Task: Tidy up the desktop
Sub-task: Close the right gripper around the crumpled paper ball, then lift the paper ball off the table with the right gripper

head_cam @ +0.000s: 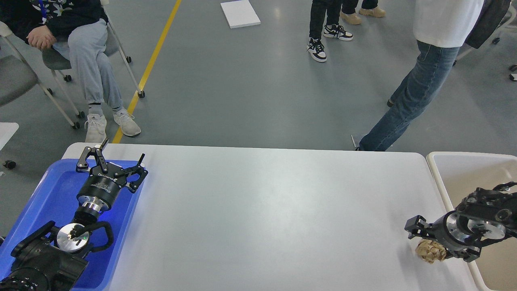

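On the white desktop (258, 210), right gripper (429, 247) sits open at crumpled paper (431, 251); left gripper (117, 155) gapes over blue tray (52, 194).

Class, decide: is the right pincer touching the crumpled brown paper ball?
Cannot tell. In the head view the right pincer overlaps the paper ball, hiding any contact or gap.

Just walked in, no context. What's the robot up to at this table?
It is tidying the white desktop. The right gripper is down at a crumpled brown paper ball near the table's right edge, beside the beige bin; its jaws are open. The left gripper hangs open and empty over the blue tray.
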